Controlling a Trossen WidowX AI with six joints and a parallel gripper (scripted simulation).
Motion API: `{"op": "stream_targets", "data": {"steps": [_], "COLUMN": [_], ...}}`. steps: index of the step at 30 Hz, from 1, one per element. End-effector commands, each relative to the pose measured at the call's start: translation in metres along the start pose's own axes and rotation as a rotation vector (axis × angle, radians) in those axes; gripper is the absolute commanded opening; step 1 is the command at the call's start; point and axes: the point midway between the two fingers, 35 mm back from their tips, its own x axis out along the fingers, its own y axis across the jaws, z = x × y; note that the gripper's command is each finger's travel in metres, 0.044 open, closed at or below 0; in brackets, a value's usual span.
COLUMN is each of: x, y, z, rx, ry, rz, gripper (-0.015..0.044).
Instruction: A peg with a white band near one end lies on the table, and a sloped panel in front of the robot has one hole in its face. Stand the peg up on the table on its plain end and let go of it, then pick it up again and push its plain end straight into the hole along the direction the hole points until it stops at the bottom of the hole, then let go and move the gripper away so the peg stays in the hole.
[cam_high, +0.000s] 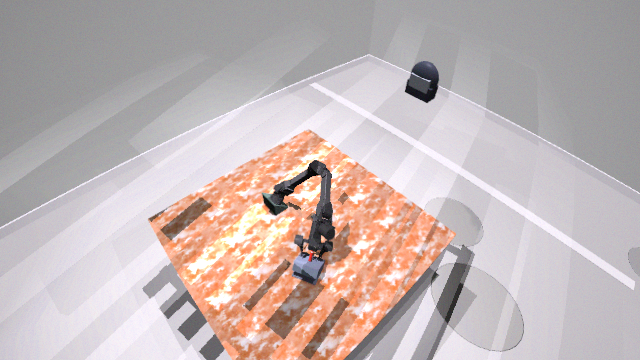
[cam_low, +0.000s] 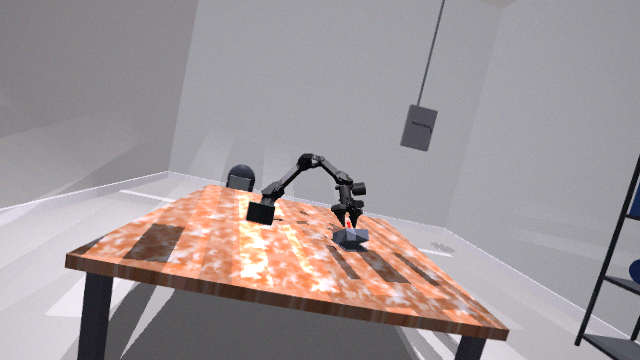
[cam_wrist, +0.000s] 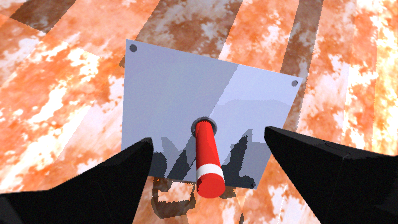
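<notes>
The red peg (cam_wrist: 207, 150) (cam_high: 310, 257) (cam_low: 349, 224) stands in the hole (cam_wrist: 196, 128) of the sloped panel (cam_wrist: 160, 95) (cam_high: 308, 269) (cam_low: 351, 237). Its plain end is inside the hole, and its white-banded end points out, toward the wrist camera. How deep it sits inside is hidden. My gripper (cam_wrist: 209, 137) (cam_low: 350, 225) is open, with a finger on each side of the peg and a wide gap to both. Nothing is between the fingertips except the free-standing peg, which neither finger touches.
The panel's block rests on the mottled orange-and-white table (cam_high: 225, 220) (cam_low: 200, 250). The arm's dark base (cam_high: 274, 204) (cam_low: 260, 213) stands on the same table, away from the panel. Dark shadows fall across the table and the panel face.
</notes>
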Motion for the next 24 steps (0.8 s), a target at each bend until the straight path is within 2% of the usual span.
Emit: {"op": "stream_targets", "data": {"steps": [1,24], "x": [-0.009,-0.067], "y": [0.002,0.001], "z": [0.002,0.003], "rx": [-0.004,0.003], "ry": [-0.006,-0.003], "rz": [0.003,-0.007], "gripper": [0.044,0.044]}}
